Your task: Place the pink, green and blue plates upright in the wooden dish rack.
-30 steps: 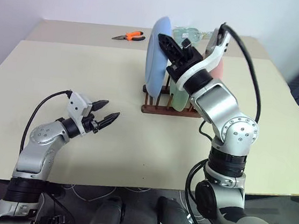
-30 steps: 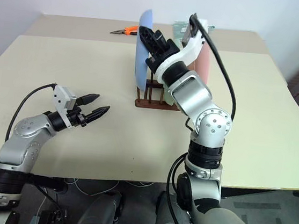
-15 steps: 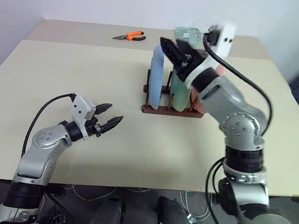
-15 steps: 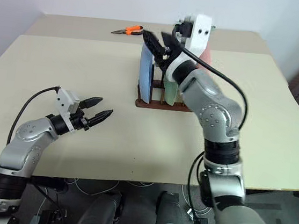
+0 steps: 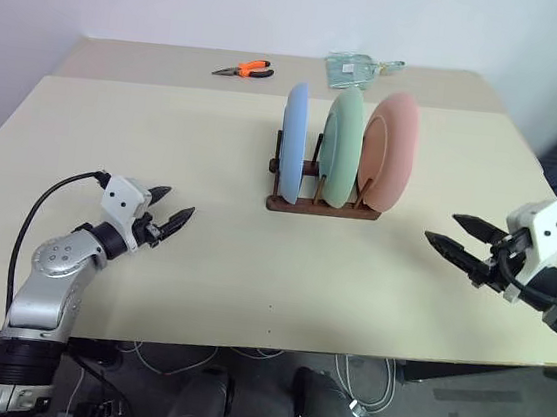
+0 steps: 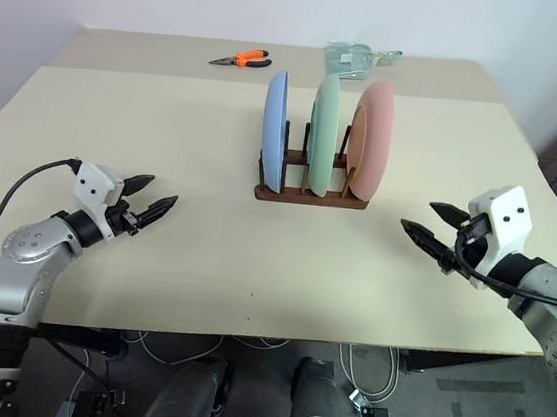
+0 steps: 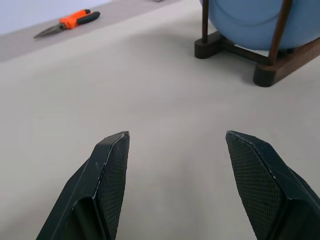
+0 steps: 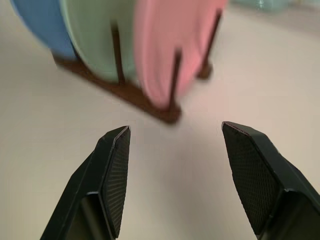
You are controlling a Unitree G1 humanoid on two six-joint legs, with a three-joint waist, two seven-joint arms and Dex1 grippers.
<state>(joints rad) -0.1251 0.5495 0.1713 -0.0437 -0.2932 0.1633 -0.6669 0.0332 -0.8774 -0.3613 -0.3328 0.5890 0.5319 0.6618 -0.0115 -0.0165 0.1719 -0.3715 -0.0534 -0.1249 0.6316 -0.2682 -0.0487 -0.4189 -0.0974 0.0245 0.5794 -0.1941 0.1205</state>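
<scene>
Blue plate [image 5: 292,142], green plate [image 5: 343,147], pink plate [image 5: 390,149] all upright in wooden dish rack [image 5: 321,206], table centre, blue at 9 o'clock end, pink at 3. L gripper [image 5: 170,219] at 8 o'clock of rack, well apart, fingers wide, empty. R gripper [image 5: 461,243] at 4 o'clock, fingers spread wide, nothing held. Orange pliers [image 5: 242,67] at 11 o'clock, far edge of table [image 5: 115,140]; clear bag [image 5: 357,67] at 12.

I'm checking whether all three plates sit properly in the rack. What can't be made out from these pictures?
- Blue plate: left wrist view's top edge cuts it off.
- Pink plate and green plate: blurred in the right wrist view.
- Clear item at the table's far edge: too small to identify.
- Dish rack slots: hidden by the plates.
</scene>
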